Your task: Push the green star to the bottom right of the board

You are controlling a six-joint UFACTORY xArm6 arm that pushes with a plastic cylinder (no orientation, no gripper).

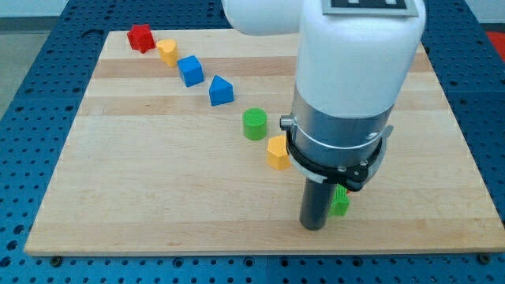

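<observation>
Where the rod meets the tabletop [158, 197], near the front edge and right of centre, you find my tip [314, 227] planted on the wood. This tool is a plain rod, nothing to open or close, and it holds nothing. Touching it, or all but, on its right side: a green block [341, 202], mostly hidden behind the rod and the arm's collar; you cannot make out its shape from the sliver showing, though it is likely the green star of the task. It sits in the near right part of the board, short of the corner.

Farther back, left of the rod: an orange block [277, 151], its right edge tucked under the arm's collar. Just beyond it and slightly left, a green cylinder [255, 124], close to the orange one but apart.

Farther still, running up and left in a loose diagonal: a blue block with a peaked top [221, 91], then a blue cube-like block [190, 70], then a yellow block [166, 51], then a red block [141, 38] near the far left corner. The yellow and red ones sit just beside each other.

The white arm body [355, 55] covers much of the far right of the board.
</observation>
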